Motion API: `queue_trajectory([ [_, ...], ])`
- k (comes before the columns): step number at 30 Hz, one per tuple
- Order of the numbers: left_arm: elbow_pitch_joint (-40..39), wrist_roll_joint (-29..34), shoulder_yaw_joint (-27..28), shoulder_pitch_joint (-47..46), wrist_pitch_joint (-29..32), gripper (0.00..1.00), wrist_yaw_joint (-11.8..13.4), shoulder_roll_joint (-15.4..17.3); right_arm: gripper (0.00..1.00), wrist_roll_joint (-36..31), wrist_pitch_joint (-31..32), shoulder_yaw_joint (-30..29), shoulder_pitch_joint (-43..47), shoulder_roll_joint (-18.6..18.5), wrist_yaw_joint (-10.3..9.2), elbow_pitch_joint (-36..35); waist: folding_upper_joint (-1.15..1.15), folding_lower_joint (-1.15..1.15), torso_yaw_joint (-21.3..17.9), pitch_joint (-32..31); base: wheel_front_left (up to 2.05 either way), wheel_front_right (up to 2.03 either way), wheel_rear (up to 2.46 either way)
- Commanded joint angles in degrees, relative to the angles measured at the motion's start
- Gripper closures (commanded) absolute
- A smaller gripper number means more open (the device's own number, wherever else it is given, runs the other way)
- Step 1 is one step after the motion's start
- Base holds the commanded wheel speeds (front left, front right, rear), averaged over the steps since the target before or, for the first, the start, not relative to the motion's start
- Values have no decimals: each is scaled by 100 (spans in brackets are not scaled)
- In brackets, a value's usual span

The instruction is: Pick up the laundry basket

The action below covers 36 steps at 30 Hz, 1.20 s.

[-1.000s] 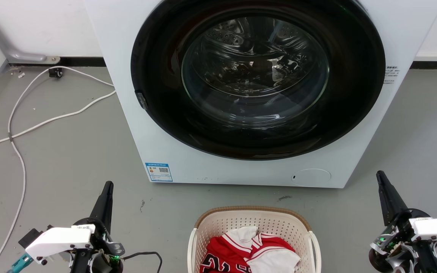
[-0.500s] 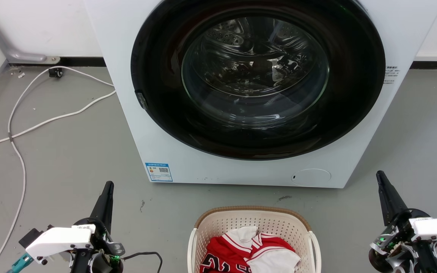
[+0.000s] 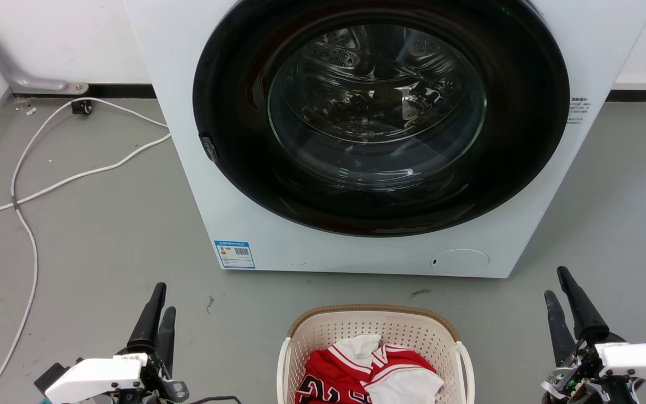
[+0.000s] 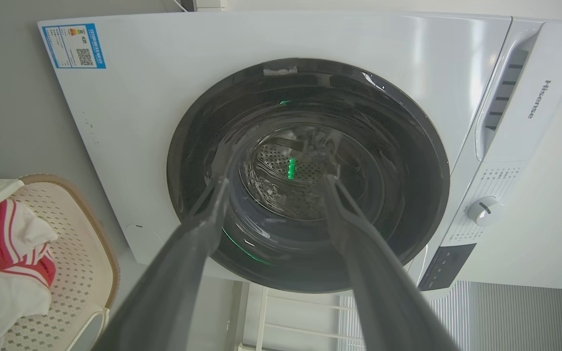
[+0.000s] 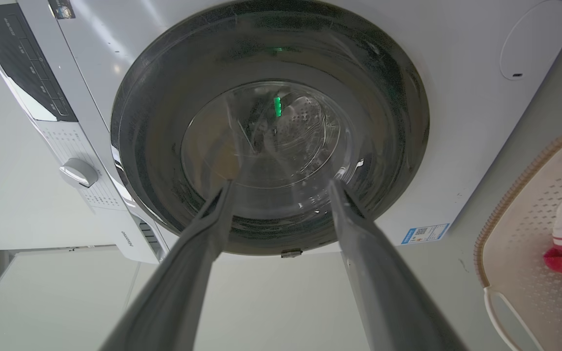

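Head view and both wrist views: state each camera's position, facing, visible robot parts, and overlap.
Head view: on the head, looking forward and down at the washing machine and laundry basket; left end effector and right end effector at lower corners.
Left wrist view: on the left wrist, facing the machine's door along its own open fingers.
Right wrist view: on the right wrist, likewise.
Shared: all three show machine and basket.

Brand: "Hisense" on the washing machine's (image 4: 408,58) drawer front (image 4: 537,100).
Blue sticker (image 3: 235,254): machine front's lower left corner; QR code, print too small to read.
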Motion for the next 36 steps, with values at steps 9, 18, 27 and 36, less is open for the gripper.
queue_trajectory([
  [9, -233, 202, -4, -25, -269, 0, -5, 15, 0, -233, -259, 64, -5, -14, 1, -210, 0, 0, -5, 13, 0, 0, 0],
  [18, -273, 647, 265, 23, -492, 0, -7, 18, 0, -1207, -484, 20, 2, -15, 1, -268, 0, 0, -9, 27, 0, 0, 0],
  [27, -393, 1560, 654, -130, -695, 0, 67, 19, 0, -2915, -688, -201, -13, -15, 1, -654, 0, 0, -12, 65, 0, 0, 0],
  [36, -1235, 2799, 464, -51, -880, 0, 406, 20, 0, -4368, -874, -162, -51, -16, 1, -1282, 0, 0, -22, 113, 0, 0, 0],
])
